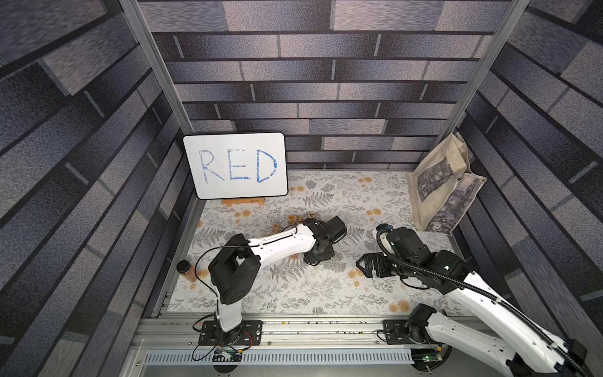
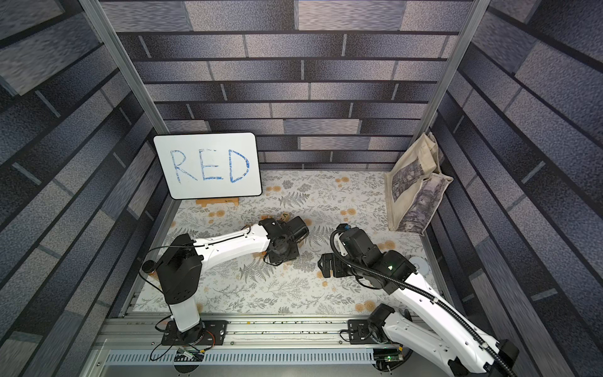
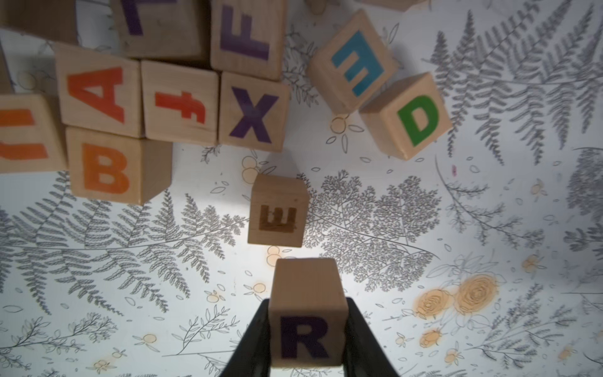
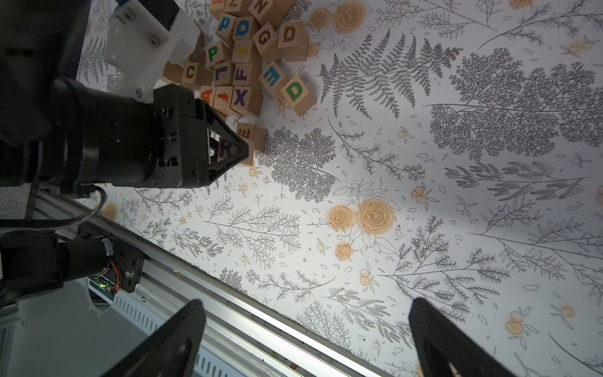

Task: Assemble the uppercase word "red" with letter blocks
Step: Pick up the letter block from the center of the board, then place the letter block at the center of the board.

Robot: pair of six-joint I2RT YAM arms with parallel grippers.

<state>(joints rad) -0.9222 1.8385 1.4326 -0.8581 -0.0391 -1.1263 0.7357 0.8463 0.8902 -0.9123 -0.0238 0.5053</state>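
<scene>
Left gripper [image 3: 306,313] is clamping the purple R block [image 3: 305,339] just beside the E block [image 3: 277,212], mid-frame in both top views. Right gripper [image 4: 305,306], right of centre, is hanging wide open and empty.

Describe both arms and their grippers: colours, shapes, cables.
The left arm has white shells, black joints and a thin black cable looping off it. The right arm has the same colours, with a ribbed black hose alongside. The left gripper and right gripper are black with tapering fingers.
</scene>
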